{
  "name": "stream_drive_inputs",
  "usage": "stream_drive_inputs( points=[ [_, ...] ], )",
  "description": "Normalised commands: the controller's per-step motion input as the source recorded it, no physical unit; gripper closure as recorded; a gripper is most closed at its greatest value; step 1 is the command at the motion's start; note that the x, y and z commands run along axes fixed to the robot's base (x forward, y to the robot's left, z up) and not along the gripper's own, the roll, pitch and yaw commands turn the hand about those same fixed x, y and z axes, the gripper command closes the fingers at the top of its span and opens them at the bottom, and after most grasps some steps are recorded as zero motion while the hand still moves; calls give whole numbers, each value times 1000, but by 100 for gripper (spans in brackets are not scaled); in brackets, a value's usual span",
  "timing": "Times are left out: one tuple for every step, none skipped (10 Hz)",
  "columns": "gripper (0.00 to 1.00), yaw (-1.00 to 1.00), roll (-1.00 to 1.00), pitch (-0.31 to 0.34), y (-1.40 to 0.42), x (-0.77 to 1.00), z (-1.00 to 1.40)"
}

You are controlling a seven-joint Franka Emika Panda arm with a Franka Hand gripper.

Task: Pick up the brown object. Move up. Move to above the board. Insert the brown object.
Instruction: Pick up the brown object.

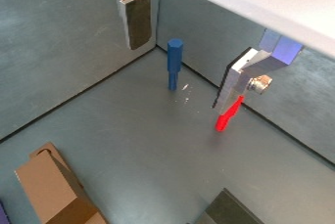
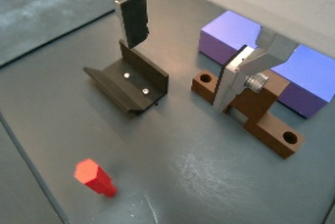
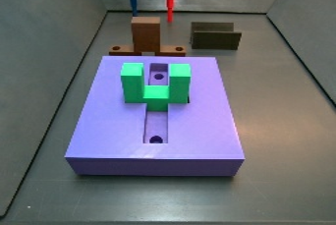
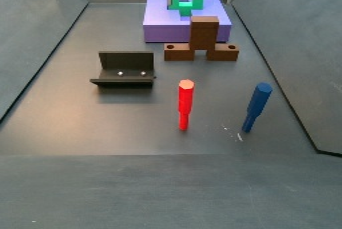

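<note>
The brown object (image 3: 144,34) stands upright on its holed bar just beyond the board's far end, and shows in the other side view (image 4: 203,36) and in both wrist views (image 2: 260,120) (image 1: 53,191). The lavender board (image 3: 197,121) carries a green U-shaped block (image 3: 155,82) and shows again in a side view (image 4: 158,18). My gripper (image 2: 181,73) is open and empty, well above the floor; below it lie the fixture on one side and the brown object on the other. One finger (image 2: 240,79) partly hides the brown object. The gripper also shows in a wrist view (image 1: 183,71).
The dark fixture (image 4: 124,70) stands beside the brown object (image 2: 131,83). A red peg (image 4: 185,105) and a blue peg (image 4: 257,108) stand upright on the floor past it, both also seen in a wrist view: red (image 1: 229,113), blue (image 1: 174,62). Grey walls enclose the floor.
</note>
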Motion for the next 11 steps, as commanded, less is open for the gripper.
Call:
stream_drive_inputs(
  points=[
    [0, 0, 0, 0, -20, 0, -3],
    [0, 23, -137, -84, -294, 0, -140],
    [0, 0, -83, -49, -477, 0, -111],
    [0, 0, -66, -40, -320, 0, -89],
    [0, 0, -56, -74, -677, 0, -80],
    [0, 120, 0, -131, -926, -77, -26],
    [0, 197, 0, -140, -957, -94, -29],
    [0, 120, 0, -120, -983, -74, -120],
    [0, 14, 49, -127, -940, -146, -246],
    [0, 0, 61, -160, -803, -274, -449],
    [0, 0, 11, -149, -589, -237, -623]
  ],
)
